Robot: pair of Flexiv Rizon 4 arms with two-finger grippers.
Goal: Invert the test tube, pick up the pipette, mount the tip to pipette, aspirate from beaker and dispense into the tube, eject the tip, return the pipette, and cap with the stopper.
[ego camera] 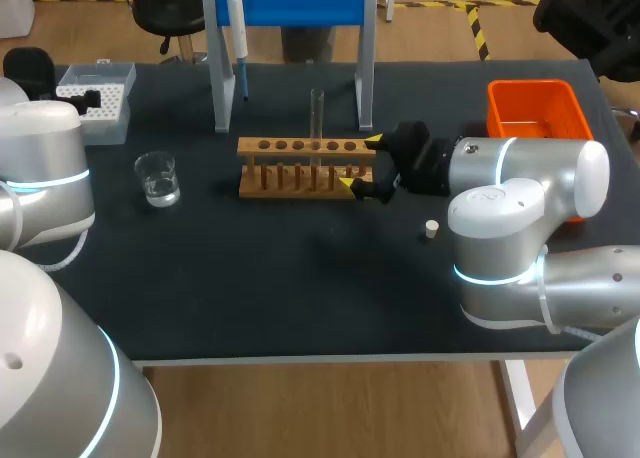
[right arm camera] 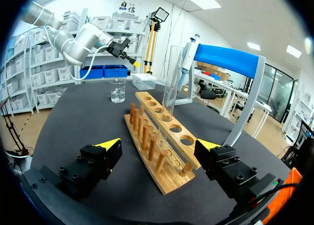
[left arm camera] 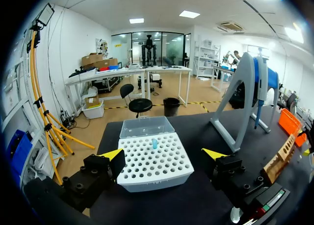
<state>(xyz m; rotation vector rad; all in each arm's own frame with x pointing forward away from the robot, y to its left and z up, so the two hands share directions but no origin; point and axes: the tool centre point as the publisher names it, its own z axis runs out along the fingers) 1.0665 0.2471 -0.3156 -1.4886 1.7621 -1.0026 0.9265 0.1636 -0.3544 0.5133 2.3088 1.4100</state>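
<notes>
A clear test tube stands upright in the wooden rack at mid-table. My right gripper is open at the rack's right end, one yellow tip on each side of it. In the right wrist view the rack runs ahead from between the open fingers, with the tube in a hole further along. The pipette hangs on the blue stand. My left gripper is open just short of the white tip box, which holds one blue tip. A beaker of clear liquid and a small white stopper sit on the table.
An orange bin stands at the back right, behind my right arm. The tip box sits at the back left corner. The stand's grey legs rise just behind the rack. Dark open table lies in front of the rack.
</notes>
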